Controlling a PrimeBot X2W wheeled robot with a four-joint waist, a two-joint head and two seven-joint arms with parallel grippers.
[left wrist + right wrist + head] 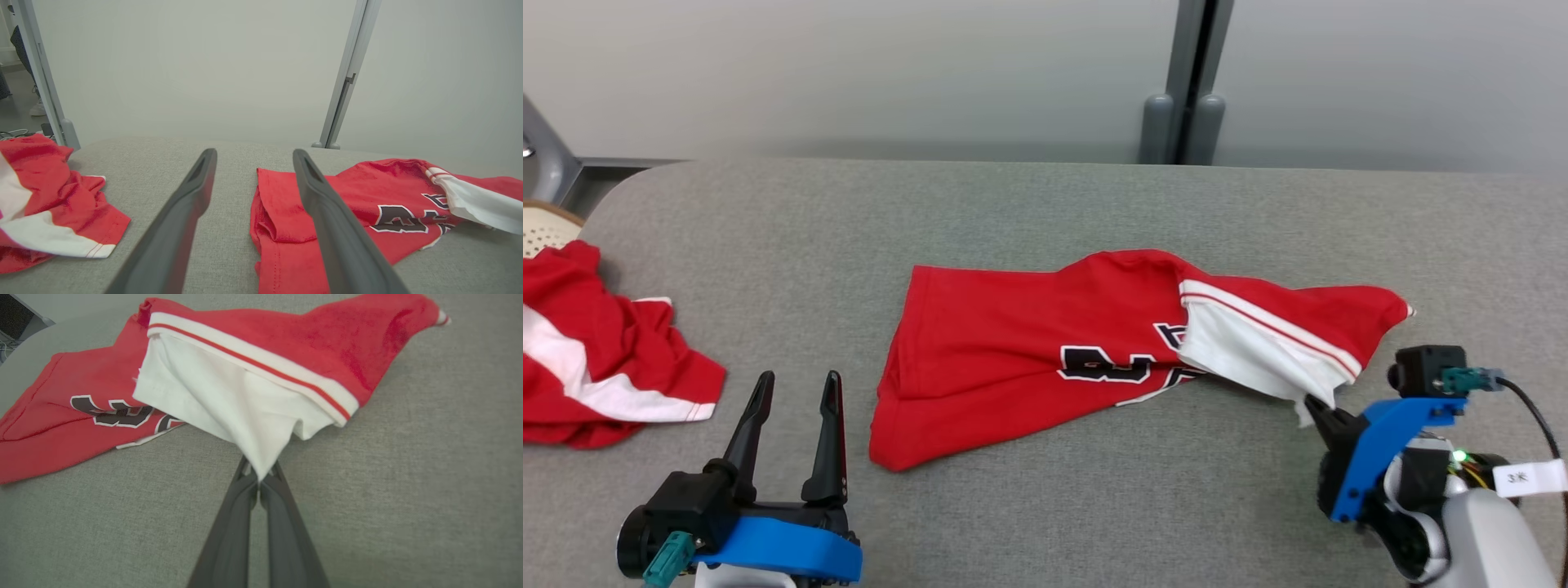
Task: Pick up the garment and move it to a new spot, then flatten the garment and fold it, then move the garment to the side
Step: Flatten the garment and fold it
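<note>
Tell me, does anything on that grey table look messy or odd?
The red jersey in the middle lies rumpled, its white part tugged sideways by the right gripper pinching it. Another red garment sits crumpled at the left edge of the table.

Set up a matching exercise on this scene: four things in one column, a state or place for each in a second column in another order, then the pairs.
Column one:
1. left gripper
2. right gripper
3. lettered jersey
4. crumpled garment

Column two:
A. bunched at the left end of the table
B. shut on a white edge of cloth
C. open, holding nothing
D. lying mid-table, dark lettering showing

Pairs: 1-C; 2-B; 3-D; 4-A
</note>
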